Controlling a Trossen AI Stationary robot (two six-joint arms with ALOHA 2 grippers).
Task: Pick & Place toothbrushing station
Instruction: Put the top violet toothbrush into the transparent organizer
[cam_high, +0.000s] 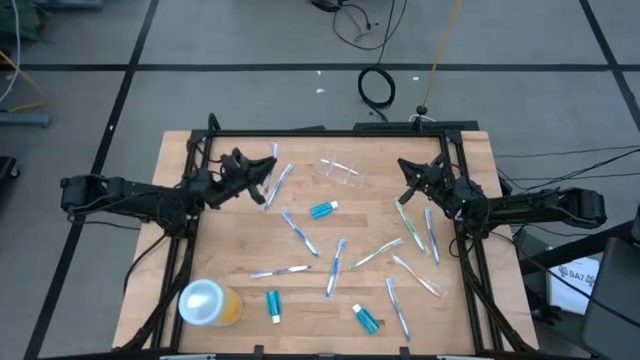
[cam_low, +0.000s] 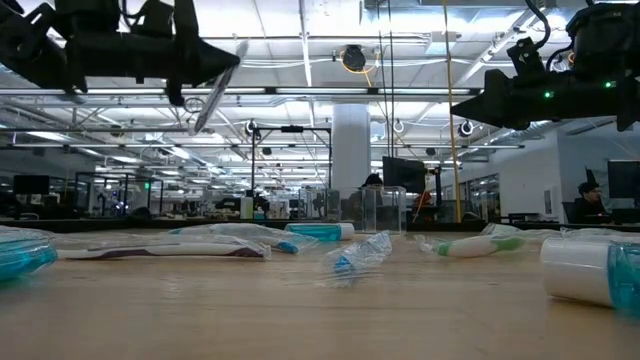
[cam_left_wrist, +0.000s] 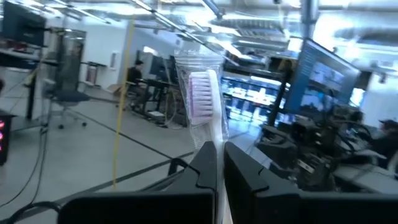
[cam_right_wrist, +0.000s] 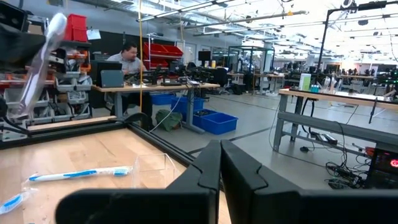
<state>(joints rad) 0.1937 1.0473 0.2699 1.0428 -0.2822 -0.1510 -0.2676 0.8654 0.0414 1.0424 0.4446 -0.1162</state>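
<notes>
The left gripper (cam_high: 262, 178) hangs above the worktop (cam_high: 180, 250) at its left rear, fingers pinching a wrapped toothbrush (cam_left_wrist: 203, 102) near its head, so the slick wrapper could let it swing or slip out on the way over. The clear toothbrush holder stands upright near the rear middle, so a brush pushed at it might shift it. The right gripper (cam_high: 408, 178) waits at the right rear, fingers pressed together, over more brushes.

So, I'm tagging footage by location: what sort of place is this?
Probably a robotics lab or open workshop: a wooden table framed by two arms, rows of workbenches with monitors, and red and blue parts bins behind.
</notes>
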